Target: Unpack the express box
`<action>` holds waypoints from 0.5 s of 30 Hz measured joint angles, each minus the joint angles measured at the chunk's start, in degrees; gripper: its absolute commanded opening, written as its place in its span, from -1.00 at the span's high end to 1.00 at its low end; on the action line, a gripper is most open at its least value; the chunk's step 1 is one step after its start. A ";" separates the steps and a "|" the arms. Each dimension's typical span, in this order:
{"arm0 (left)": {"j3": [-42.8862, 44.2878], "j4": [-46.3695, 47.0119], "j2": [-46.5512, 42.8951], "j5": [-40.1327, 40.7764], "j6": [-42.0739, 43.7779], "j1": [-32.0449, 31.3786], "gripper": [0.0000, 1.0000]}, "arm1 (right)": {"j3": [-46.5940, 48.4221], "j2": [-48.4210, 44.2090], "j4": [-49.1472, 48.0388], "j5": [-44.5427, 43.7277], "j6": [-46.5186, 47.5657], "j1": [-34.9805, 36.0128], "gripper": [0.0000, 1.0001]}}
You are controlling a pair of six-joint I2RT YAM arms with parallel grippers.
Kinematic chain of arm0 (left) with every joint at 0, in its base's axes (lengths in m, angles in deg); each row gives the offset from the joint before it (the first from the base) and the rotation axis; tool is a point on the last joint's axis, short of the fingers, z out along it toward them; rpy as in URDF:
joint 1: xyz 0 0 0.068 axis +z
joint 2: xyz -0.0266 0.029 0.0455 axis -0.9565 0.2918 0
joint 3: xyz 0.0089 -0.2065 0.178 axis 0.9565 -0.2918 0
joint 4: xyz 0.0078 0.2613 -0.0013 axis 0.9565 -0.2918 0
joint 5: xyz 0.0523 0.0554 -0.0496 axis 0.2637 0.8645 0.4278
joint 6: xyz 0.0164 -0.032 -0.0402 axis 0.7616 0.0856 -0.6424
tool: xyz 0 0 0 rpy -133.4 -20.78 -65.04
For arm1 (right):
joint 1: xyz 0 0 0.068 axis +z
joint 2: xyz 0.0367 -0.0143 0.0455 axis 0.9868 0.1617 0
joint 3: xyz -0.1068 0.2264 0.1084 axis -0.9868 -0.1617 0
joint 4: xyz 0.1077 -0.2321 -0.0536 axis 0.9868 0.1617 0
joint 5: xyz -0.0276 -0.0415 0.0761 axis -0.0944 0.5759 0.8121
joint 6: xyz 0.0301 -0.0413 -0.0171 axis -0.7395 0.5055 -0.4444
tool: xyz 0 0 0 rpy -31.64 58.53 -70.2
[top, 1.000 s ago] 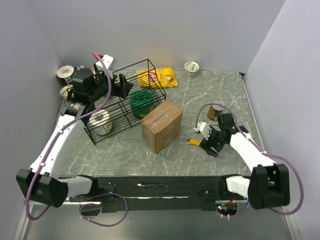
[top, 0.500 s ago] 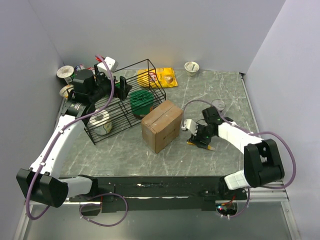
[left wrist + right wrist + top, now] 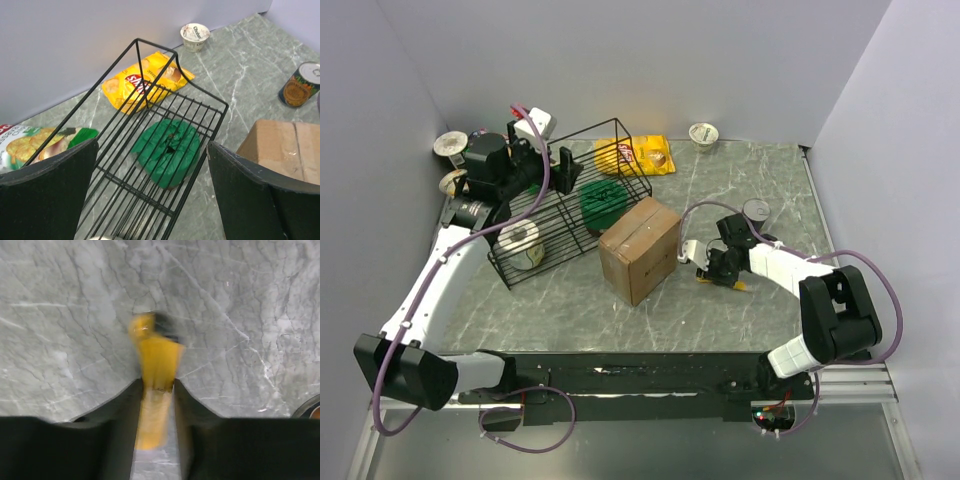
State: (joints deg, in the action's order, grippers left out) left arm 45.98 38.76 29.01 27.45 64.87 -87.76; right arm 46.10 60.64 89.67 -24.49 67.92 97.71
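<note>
The express box, a brown taped carton, stands closed mid-table; one corner of it shows in the left wrist view. Just right of it, my right gripper is low on the table. In the right wrist view its jaws are closing on a blurred yellow tool lying on the marble. My left gripper hangs wide open above the black wire basket, nothing between its fingers.
The basket is over a green wrapped item and a white roll. Behind it lie a yellow snack bag and a white cup. A can stands behind my right arm. More cups sit far left.
My right arm swung left toward the box, came down over the yellow tool, and its jaws began closing on it. The left gripper stayed open above the basket, barely shifting.
</note>
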 measured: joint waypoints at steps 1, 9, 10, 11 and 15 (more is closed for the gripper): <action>0.48 0.00 0.37 -0.22 -0.22 0.00 -0.93 | -0.02 0.00 0.04 -0.22 0.31 0.00 0.78; 3.26 0.00 3.02 -2.47 -2.97 -0.70 -0.93 | 3.85 -6.29 7.19 2.93 -3.85 -1.36 1.00; 3.26 0.00 3.08 -2.71 -3.23 -1.03 -0.93 | 5.66 -7.15 9.55 4.13 -5.27 -1.53 1.00; 3.26 0.00 3.13 -2.99 -3.50 -1.40 -0.93 | 7.78 -7.96 11.41 5.44 -6.75 -1.53 1.00; 3.26 0.07 3.32 -4.39 -4.37 -2.60 -0.93 | 16.17 -10.10 14.88 10.32 -12.37 -1.55 1.00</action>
State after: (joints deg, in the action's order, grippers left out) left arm 49.23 38.82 32.34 23.06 60.49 -90.36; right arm 62.28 50.54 104.56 -14.18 55.55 96.16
